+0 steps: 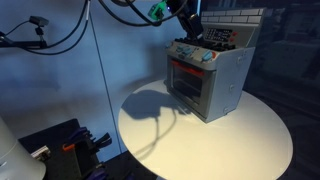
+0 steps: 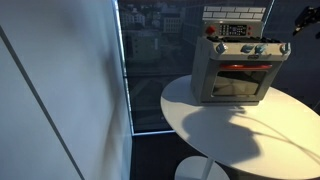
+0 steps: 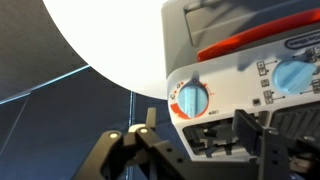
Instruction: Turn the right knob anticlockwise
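A grey toy oven (image 1: 210, 80) with a red-trimmed door stands on a round white table (image 1: 240, 140); it also shows in an exterior view (image 2: 235, 75). Blue knobs line its control panel (image 2: 250, 48). In the wrist view one blue knob with an orange ring (image 3: 193, 100) lies just beyond my fingertips, and a second blue knob (image 3: 296, 75) sits at the frame's right edge. My gripper (image 3: 198, 128) is open and empty, its fingers spread on either side of the nearer knob without touching it. In an exterior view the gripper (image 1: 190, 28) hovers above the oven's top.
The table's edge and a dark floor show behind the oven in the wrist view. A window wall (image 2: 150, 60) stands beside the table. Cables (image 1: 60, 35) hang at the left, and dark equipment (image 1: 60, 145) sits low beside the table.
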Robot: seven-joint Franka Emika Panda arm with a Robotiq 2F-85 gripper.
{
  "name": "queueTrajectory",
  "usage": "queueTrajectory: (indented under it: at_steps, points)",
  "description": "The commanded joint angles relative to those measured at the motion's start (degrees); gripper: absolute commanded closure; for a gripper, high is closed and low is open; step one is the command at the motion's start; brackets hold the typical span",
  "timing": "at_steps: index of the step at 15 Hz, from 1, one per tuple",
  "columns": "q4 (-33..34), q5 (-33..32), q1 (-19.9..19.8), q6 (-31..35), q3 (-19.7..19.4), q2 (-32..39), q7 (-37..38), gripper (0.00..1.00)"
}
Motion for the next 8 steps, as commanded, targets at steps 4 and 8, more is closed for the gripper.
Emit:
queueTrajectory:
  at_steps: [4,8]
  points:
    - [-1.4,9.0,-2.8,-13.4,3.5,-7.0,-9.8,0.0]
    - [-0.6,11.4,-3.7,-22.0,4.2,-9.5,-11.9,0.0]
